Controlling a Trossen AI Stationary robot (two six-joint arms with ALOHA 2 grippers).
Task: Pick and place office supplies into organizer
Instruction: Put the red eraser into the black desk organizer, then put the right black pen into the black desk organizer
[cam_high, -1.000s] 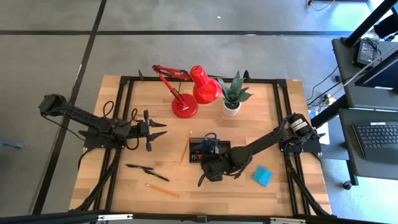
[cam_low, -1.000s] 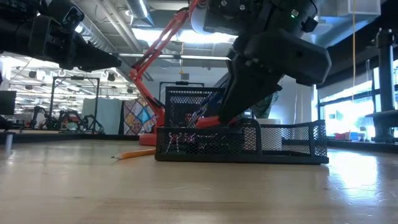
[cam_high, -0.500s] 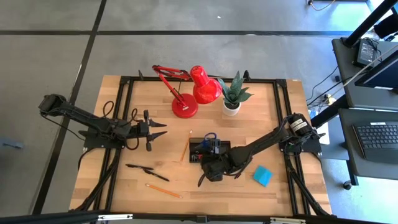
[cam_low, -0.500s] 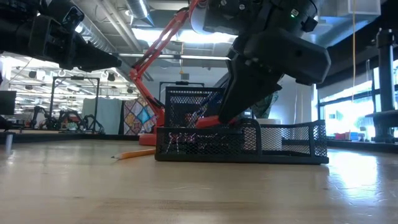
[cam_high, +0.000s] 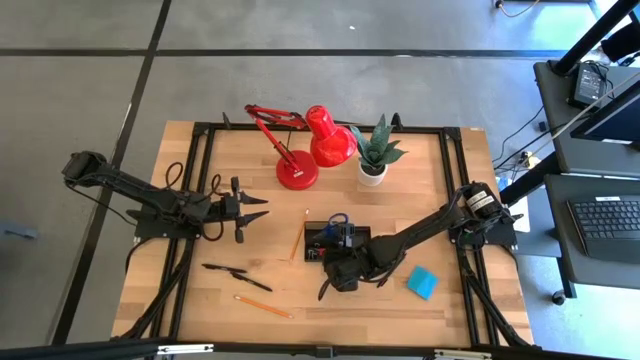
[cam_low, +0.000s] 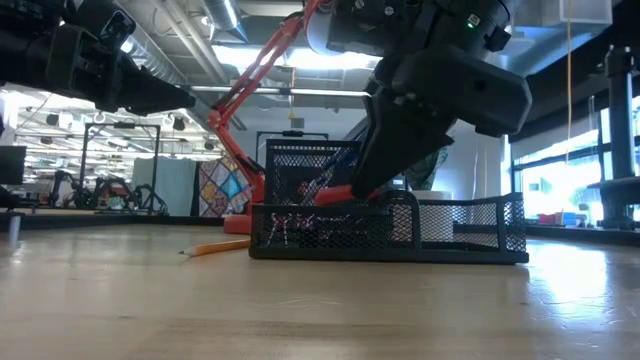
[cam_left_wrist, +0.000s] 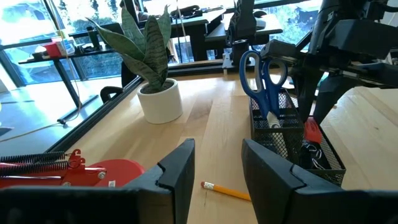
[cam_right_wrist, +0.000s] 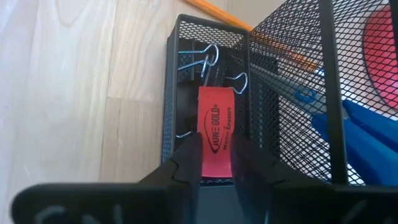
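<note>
The black mesh organizer (cam_high: 335, 240) stands mid-table with blue-handled scissors (cam_left_wrist: 263, 78) upright in its tall cup. My right gripper (cam_right_wrist: 216, 155) reaches down into its small end compartment, shut on a red eraser (cam_right_wrist: 215, 132) beside wire-handled clips (cam_right_wrist: 208, 62). One pencil (cam_high: 297, 241) lies left of the organizer. Black pens (cam_high: 237, 275) and another pencil (cam_high: 263, 306) lie nearer the front. A blue note pad (cam_high: 421, 282) lies flat at the right. My left gripper (cam_high: 258, 208) hovers open over the table's left half, holding nothing. My right gripper pinches the red eraser by its two long edges, at the end nearest the wrist (cam_right_wrist: 215, 163), between the two fingertips (cam_right_wrist: 189, 155). The fingers slant down into the compartment from the near right and lie along the eraser. The eraser sits tilted inside the mesh walls (cam_left_wrist: 313, 132).
A red desk lamp (cam_high: 300, 150) and a potted green plant (cam_high: 375, 152) stand at the table's far side behind the organizer. A black metal frame (cam_high: 200, 130) runs around the tabletop. A pencil lies between the left gripper and the organizer.
</note>
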